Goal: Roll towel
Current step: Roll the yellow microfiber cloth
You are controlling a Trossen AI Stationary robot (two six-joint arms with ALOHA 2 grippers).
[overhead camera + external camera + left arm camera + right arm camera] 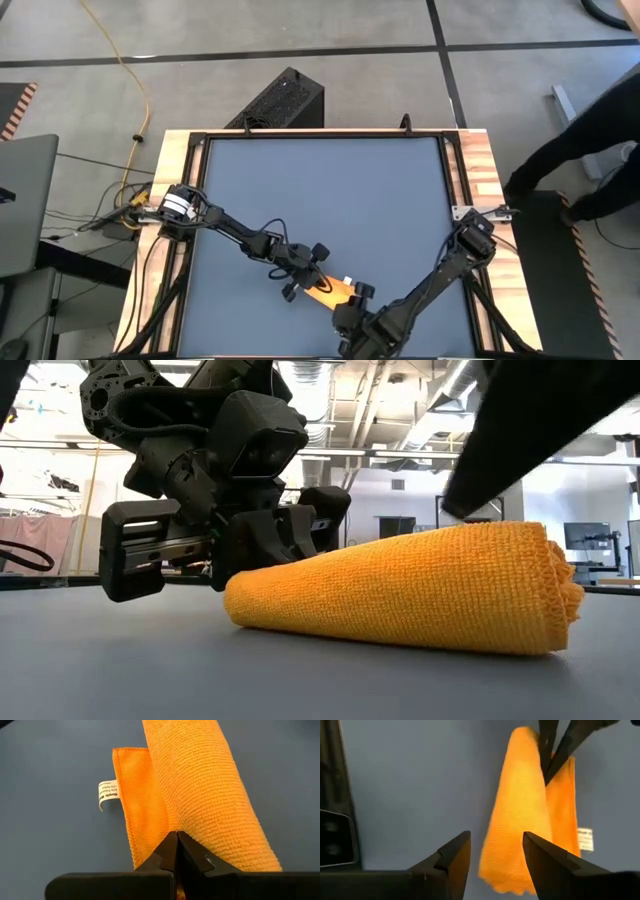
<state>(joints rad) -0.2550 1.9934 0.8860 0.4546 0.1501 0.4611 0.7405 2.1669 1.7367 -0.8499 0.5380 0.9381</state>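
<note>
Left fingers (176, 851) together at rolled towel (200, 790); right fingers (495, 852) apart, arms hiding it overhead.

Two matte-black robot arms — jointed segments of blocky, rounded housings — are seen from above, thin black cables looping along their links. The left arm (215, 225) carries a white-and-silver band near its base; the right arm (440, 270) shows a grey metal bracket at its shoulder. The left gripper (175, 851) has dark, wedge-shaped fingers tapering to points on a flat black bar. The right gripper (496, 851) has similar angular black fingers — glossy, with bevelled edges.
</note>
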